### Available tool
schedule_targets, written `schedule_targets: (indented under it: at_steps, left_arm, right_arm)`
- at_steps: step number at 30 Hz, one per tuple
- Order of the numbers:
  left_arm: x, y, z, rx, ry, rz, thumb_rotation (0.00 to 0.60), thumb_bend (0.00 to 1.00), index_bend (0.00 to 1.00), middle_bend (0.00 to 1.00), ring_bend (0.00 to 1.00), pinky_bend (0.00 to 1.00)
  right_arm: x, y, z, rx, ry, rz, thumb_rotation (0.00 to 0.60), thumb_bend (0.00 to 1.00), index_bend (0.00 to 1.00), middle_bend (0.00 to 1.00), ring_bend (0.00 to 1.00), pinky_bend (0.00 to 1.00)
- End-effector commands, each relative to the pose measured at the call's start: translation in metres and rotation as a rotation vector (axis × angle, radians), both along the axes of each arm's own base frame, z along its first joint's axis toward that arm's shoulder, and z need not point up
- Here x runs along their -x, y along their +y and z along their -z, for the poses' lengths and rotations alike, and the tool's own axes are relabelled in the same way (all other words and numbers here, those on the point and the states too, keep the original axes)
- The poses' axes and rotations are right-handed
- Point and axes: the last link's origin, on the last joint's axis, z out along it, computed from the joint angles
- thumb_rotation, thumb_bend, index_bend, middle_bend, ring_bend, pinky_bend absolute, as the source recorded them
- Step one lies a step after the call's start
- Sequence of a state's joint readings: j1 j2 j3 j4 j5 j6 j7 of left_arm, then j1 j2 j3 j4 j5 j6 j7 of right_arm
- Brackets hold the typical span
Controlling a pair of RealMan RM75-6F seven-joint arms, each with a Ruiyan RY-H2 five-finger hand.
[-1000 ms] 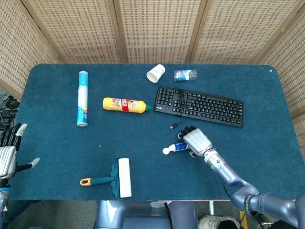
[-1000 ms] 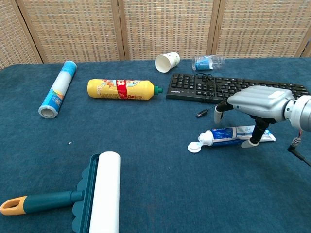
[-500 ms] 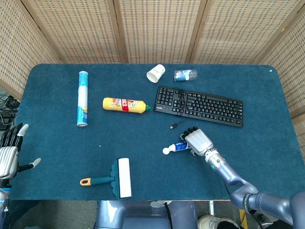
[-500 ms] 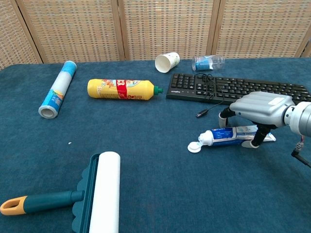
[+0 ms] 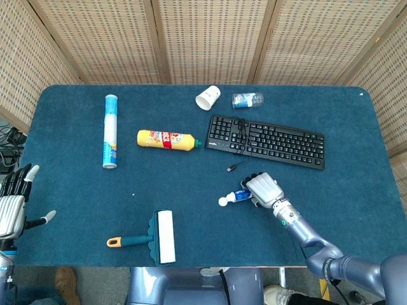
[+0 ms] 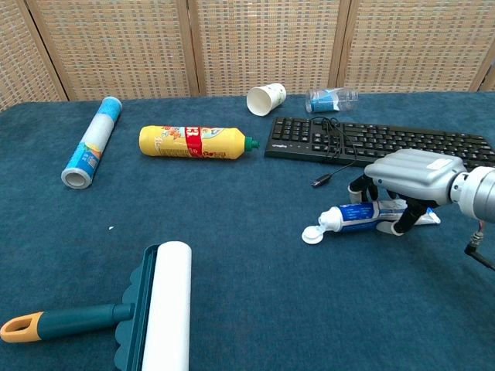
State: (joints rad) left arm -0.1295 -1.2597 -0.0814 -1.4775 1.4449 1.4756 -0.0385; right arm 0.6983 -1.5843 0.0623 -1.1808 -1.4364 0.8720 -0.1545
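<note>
A white and blue toothpaste tube (image 5: 239, 195) (image 6: 354, 217) lies on the blue table cover, its round white cap pointing left. My right hand (image 5: 264, 187) (image 6: 413, 175) is over the tube's rear half, with fingers curled behind it and the thumb in front, and grips it. The tube still touches the cover. My left hand (image 5: 14, 204) hangs off the table's left edge with its fingers spread, holding nothing; only the head view shows it.
A black keyboard (image 5: 267, 141) (image 6: 387, 139) lies just behind the right hand, its cable plug (image 6: 320, 182) loose beside it. Further off are a yellow bottle (image 5: 166, 139), a paper cup (image 5: 208, 98), a clear cup (image 5: 247, 99), a long white cylinder (image 5: 110, 130) and a lint roller (image 5: 162, 236).
My right hand has sunk lower over the toothpaste tube and its fingers have curled tighter around it. The tube has shifted slightly. The left hand has barely moved.
</note>
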Motion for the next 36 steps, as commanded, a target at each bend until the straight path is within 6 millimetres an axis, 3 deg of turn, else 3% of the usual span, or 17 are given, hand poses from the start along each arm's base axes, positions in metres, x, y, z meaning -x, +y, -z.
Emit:
schedule_targets:
  at_steps: [1,6,12,21,23,29,31,33,35,36]
  left_arm:
    - [0.000,0.000,0.001,0.002,-0.001,0.001,0.600,0.00,0.00,0.00,0.00,0.00]
    - [-0.001,0.000,0.001,0.005,-0.004,0.005,0.600,0.00,0.00,0.00,0.00,0.00]
    - [-0.004,0.005,0.001,0.020,-0.030,0.025,0.600,0.00,0.00,0.00,0.00,0.00]
    - [-0.025,0.042,-0.004,0.123,-0.257,0.125,0.600,0.00,0.00,0.00,0.00,0.00]
    - [-0.041,0.065,0.003,0.192,-0.458,0.160,0.600,0.00,0.00,0.00,0.00,0.00]
    - [-0.056,0.101,0.012,0.296,-0.718,0.201,0.597,0.00,0.00,0.00,0.00,0.00]
    - [-0.064,0.111,0.016,0.354,-0.856,0.184,0.556,0.00,0.00,0.00,0.00,0.00]
    - [-0.071,0.123,0.019,0.404,-0.985,0.170,0.449,0.00,0.00,0.00,0.00,0.00]
    - [-0.081,0.138,0.029,0.426,-1.130,0.152,0.305,0.00,0.00,0.00,0.00,0.00]
    - [-0.082,0.141,0.032,0.426,-1.162,0.145,0.276,0.00,0.00,0.00,0.00,0.00]
  right_arm:
    - [0.003,0.000,-0.002,0.018,-0.033,-0.001,0.600,0.60,0.59,0.58,0.48,0.60]
    - [0.002,-0.001,-0.006,0.032,-0.068,0.004,0.600,0.64,0.63,0.61,0.52,0.65]
    - [-0.014,0.000,-0.019,0.065,-0.140,0.000,0.600,0.65,0.67,0.65,0.56,0.70]
    - [-0.066,-0.002,-0.048,0.137,-0.195,0.001,0.600,0.66,0.70,0.69,0.60,0.77]
    - [-0.090,-0.005,-0.061,0.151,-0.221,-0.009,0.600,0.67,0.70,0.69,0.61,0.77]
    - [-0.122,-0.007,-0.078,0.154,-0.231,0.023,0.600,0.67,0.71,0.70,0.62,0.78]
    - [-0.132,-0.008,-0.083,0.157,-0.231,0.028,0.600,0.67,0.71,0.70,0.62,0.78]
    - [-0.142,-0.010,-0.087,0.163,-0.231,0.029,0.600,0.67,0.71,0.70,0.62,0.78]
    - [-0.155,-0.012,-0.091,0.168,-0.235,0.026,0.600,0.67,0.71,0.70,0.62,0.78]
    - [-0.157,-0.012,-0.091,0.169,-0.233,0.028,0.600,0.67,0.71,0.70,0.62,0.78]
